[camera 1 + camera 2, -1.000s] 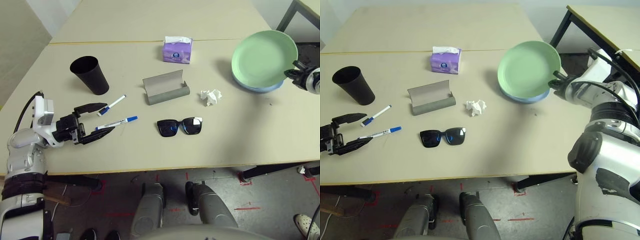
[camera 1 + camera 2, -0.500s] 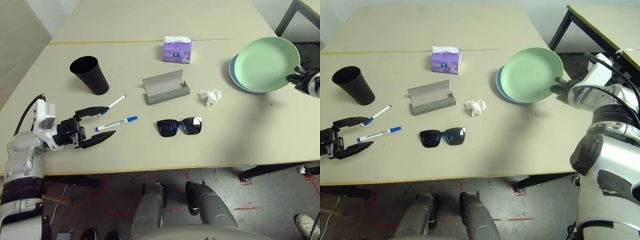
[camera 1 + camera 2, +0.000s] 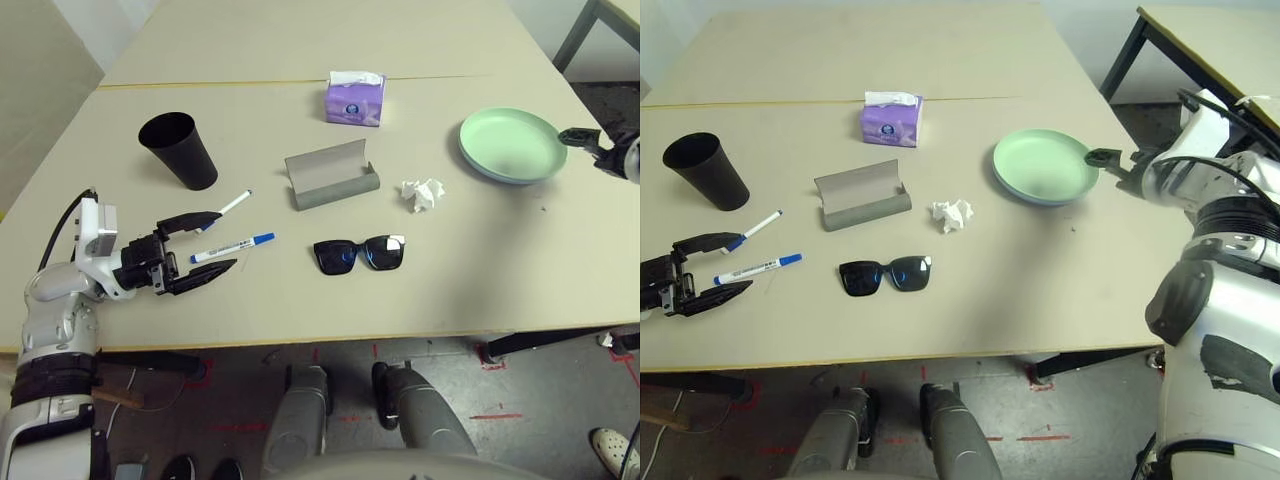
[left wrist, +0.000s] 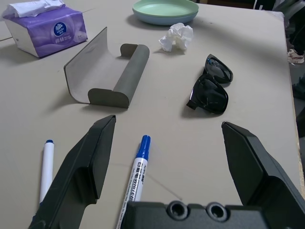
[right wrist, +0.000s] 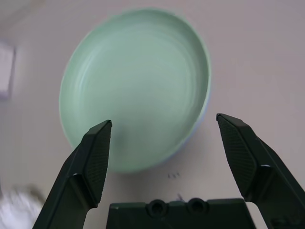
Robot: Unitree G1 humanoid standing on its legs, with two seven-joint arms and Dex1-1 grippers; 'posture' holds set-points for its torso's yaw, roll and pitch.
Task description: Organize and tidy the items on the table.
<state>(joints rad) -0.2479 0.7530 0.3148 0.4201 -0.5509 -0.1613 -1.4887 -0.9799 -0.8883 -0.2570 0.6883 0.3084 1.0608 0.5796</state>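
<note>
Fingers [image 5: 97, 157] spread wide, green plate [image 5: 136, 86] flat, blue rim peeking beneath

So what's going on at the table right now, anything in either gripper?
Neither gripper holds anything. The right gripper is open just off the rim of the light-green plate, which lies flat on the light-blue plate at the right of the pale beige table. The left gripper is open, its fingers to either side of the nearer white marker with a blue cap. The black sunglasses, grey glasses case and crumpled white tissue lie untouched.
</note>
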